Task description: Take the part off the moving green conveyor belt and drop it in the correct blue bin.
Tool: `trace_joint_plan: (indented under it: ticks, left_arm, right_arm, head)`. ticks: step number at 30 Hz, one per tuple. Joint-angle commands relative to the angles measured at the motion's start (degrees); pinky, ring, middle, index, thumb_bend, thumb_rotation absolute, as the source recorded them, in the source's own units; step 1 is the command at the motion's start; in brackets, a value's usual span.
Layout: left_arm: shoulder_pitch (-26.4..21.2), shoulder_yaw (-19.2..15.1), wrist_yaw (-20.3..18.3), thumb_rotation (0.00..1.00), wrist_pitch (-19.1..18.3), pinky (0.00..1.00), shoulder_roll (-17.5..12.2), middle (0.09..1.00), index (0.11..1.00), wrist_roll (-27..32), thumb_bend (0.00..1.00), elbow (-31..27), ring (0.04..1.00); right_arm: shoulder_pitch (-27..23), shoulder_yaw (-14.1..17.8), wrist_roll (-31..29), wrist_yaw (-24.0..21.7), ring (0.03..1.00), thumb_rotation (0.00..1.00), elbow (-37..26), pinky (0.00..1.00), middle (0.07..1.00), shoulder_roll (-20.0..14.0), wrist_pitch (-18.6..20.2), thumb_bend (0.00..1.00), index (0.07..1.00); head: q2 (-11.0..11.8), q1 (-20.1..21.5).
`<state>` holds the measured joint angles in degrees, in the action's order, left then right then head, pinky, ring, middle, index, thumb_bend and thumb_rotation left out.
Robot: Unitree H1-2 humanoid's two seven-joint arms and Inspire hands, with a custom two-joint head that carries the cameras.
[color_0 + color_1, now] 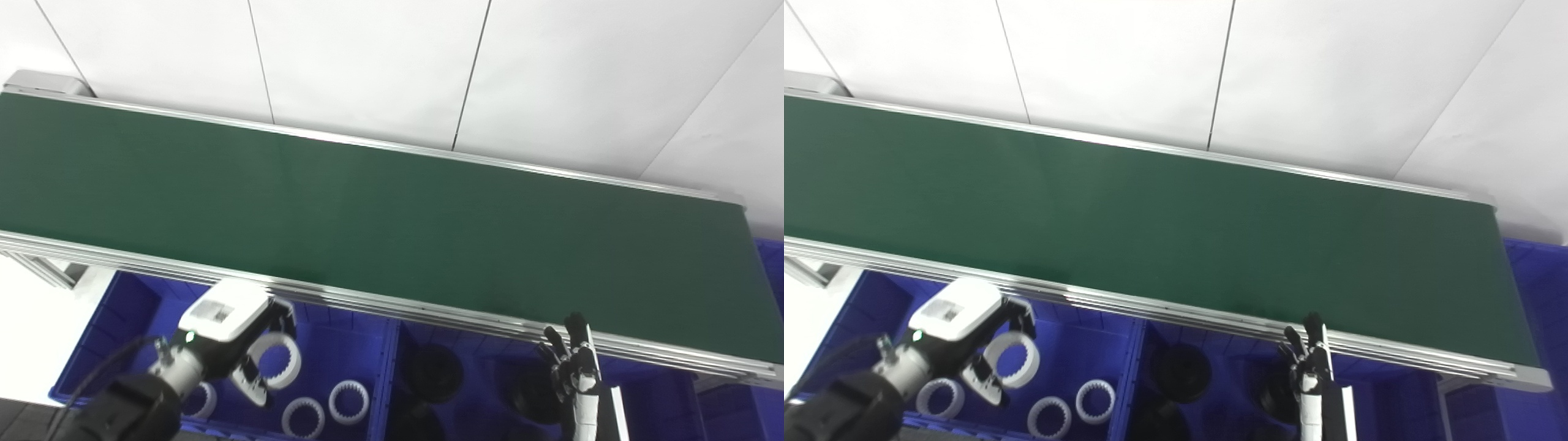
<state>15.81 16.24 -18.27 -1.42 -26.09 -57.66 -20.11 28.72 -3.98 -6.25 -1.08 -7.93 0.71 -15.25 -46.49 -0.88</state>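
The green conveyor belt [380,226] runs across the view with no part on it. My left hand [236,334] is below the belt's front rail, over the left blue bin [110,331]. It is shut on a white toothed ring [278,361], held between fingers and thumb above the bin floor. My right hand [572,361] is open and empty with its fingers pointing up. It is just below the front rail, over the right blue bin [643,392]. The held ring also shows in the right eye view [1013,361].
Three white toothed rings [349,401] lie on the left bin's floor. Black round parts [435,372] lie in the right bin. The belt's aluminium front rail [429,315] overhangs both bins. Another blue bin [773,263] stands past the belt's right end. White wall panels are behind.
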Motion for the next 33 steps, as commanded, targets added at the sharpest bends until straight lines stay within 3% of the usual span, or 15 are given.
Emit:
trace_joint_plan:
  ticks: [1, 3, 5, 7, 8, 10, 13, 16, 24, 26, 29, 31, 33]
  left_arm:
    - [-0.85, -0.83, 4.32, 0.0, 0.98, 0.21, 0.17, 0.447, 0.502, -1.2, 0.52, 1.3, 0.245]
    - [-1.0, -0.89, 6.79, 0.0, 1.88, 0.23, 0.38, 0.424, 0.513, -1.73, 0.52, 3.56, 0.26]
    - [-1.2, -0.88, 8.69, 0.0, 2.36, 0.22, 0.47, 0.466, 0.491, -2.28, 0.52, 4.9, 0.252]
    - [-1.43, -0.88, 9.53, 0.0, 1.91, 0.28, 0.59, 0.437, 0.503, -3.05, 0.52, 5.48, 0.315]
    - [-1.4, -0.91, 8.77, 0.04, 1.06, 0.41, 0.68, 0.563, 0.582, -3.54, 0.71, 5.01, 0.477]
    - [-1.13, -0.68, 6.56, 0.14, -0.38, 0.59, 0.4, 0.734, 0.707, -5.36, 0.87, 3.72, 0.686]
    - [-0.6, 0.22, 2.24, 0.42, -2.16, 0.93, -0.14, 0.965, 0.945, -10.58, 0.99, 1.9, 0.948]
    - [0.11, 0.35, 0.61, 0.52, -2.85, 0.99, 0.34, 0.998, 0.996, -13.39, 1.0, 0.85, 0.996]
    - [2.19, -1.9, 4.02, 0.55, -1.73, 1.0, 2.29, 1.0, 1.0, -11.19, 1.0, -1.94, 1.0]
    - [3.08, -3.38, 7.68, 0.56, 1.22, 1.0, 3.05, 1.0, 1.0, -5.37, 0.98, -3.94, 1.0]
    - [4.2, -5.79, 12.88, 0.66, 6.32, 1.0, 4.49, 1.0, 1.0, 6.53, 0.92, -6.21, 1.0]
    - [4.47, -6.54, 10.97, 0.74, 7.28, 1.0, 5.08, 1.0, 1.0, 18.92, 0.82, -8.36, 1.0]
    - [4.44, -6.95, 5.88, 0.76, 4.57, 1.0, 5.35, 1.0, 0.996, 35.59, 0.81, -9.97, 1.0]
  right_arm:
    - [0.17, -0.18, 0.15, -0.48, 0.951, 0.93, -0.9, 0.88, 1.0, 0.46, -0.93, 0.82, 0.996]
    - [0.13, -0.33, 0.29, -0.42, 0.952, 0.93, -0.82, 0.88, 1.0, 0.72, -0.97, 0.82, 0.998]
    - [0.11, -0.4, 0.61, -0.33, 0.951, 0.94, -0.71, 0.89, 1.0, 0.86, -1.03, 0.82, 1.0]
    - [0.11, -0.43, 1.36, -0.21, 0.949, 0.95, -0.67, 0.88, 1.0, 0.96, -1.06, 0.81, 1.0]
    - [0.13, -0.43, 1.61, -0.21, 0.951, 0.95, -0.67, 0.88, 1.0, 0.99, -1.09, 0.81, 1.0]
    - [0.13, -0.42, 1.79, -0.22, 0.954, 0.95, -0.62, 0.87, 1.0, 1.1, -1.28, 0.81, 1.0]
    - [0.12, -0.37, 1.66, -0.29, 0.953, 0.95, -0.54, 0.88, 1.0, 1.24, -1.5, 0.8, 1.0]
    - [0.19, -0.36, 1.43, -0.35, 0.954, 0.94, -0.78, 0.87, 1.0, 1.31, -1.13, 0.8, 1.0]
    - [0.49, -0.59, 1.82, -0.3, 0.95, 0.95, -0.87, 0.87, 1.0, 1.59, -1.36, 0.8, 1.0]
    - [0.63, -0.71, 2.1, -0.2, 0.949, 0.95, -1.17, 0.87, 1.0, 1.71, -1.05, 0.8, 1.0]
    - [0.73, -1.04, 2.49, -0.05, 0.944, 0.95, -1.39, 0.87, 1.0, 2.17, -0.81, 0.81, 1.0]
    - [0.67, -1.37, 3.16, -0.02, 0.948, 0.95, -1.3, 0.88, 1.0, 2.37, -0.96, 0.8, 1.0]
    - [0.67, -1.84, 4.48, 0.25, 0.953, 0.95, -1.31, 0.89, 1.0, 2.76, -0.91, 0.8, 1.0]
  head:
    - [0.17, 0.38]
    - [0.23, 0.73]
    - [0.27, 0.82]
    - [0.29, 0.91]
    - [0.29, 0.91]
    - [0.32, 0.94]
    - [0.34, 0.98]
    - [0.34, 0.98]
    - [0.34, 2.05]
    - [0.21, 3.11]
    - [-0.07, 5.65]
    - [-0.11, 7.41]
    - [-0.02, 9.49]
